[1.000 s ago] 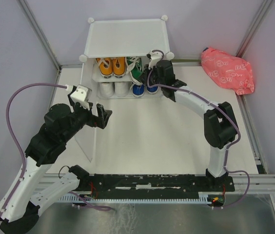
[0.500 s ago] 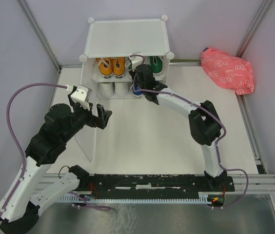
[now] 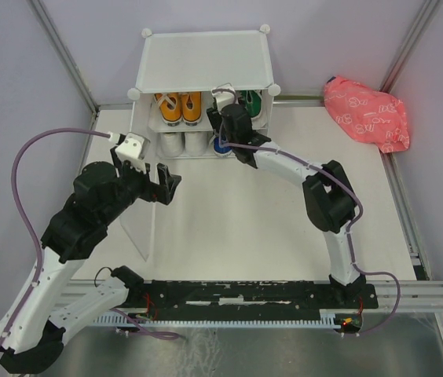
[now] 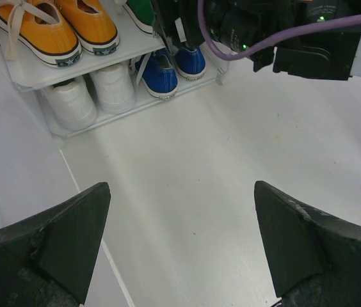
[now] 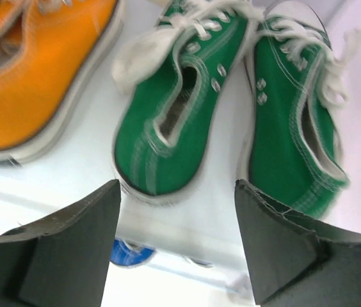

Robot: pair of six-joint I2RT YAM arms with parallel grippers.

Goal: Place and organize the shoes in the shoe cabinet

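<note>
my right end effector [image 5: 175,214] is spread and empty above the green shoes [image 5: 174,109] on the shoe cabinet [image 3: 204,59] upper shelf, next to the orange pair [image 4: 52,25]. blue pair [image 4: 168,67] and white pair [image 4: 94,93] sit below. left end effector [image 4: 180,211] spread too. all shoes in, probably just the door [image 3: 144,236] left.

Right arm [image 3: 300,169] is stretched way forward with the elbow kinked out to the side, and the right hand [image 5: 177,192] has its fingers spread wide, nothing between them. Left arm [image 3: 72,228] is hunched closer in, with the left hand [image 4: 180,198] spread wide too, empty.
</note>
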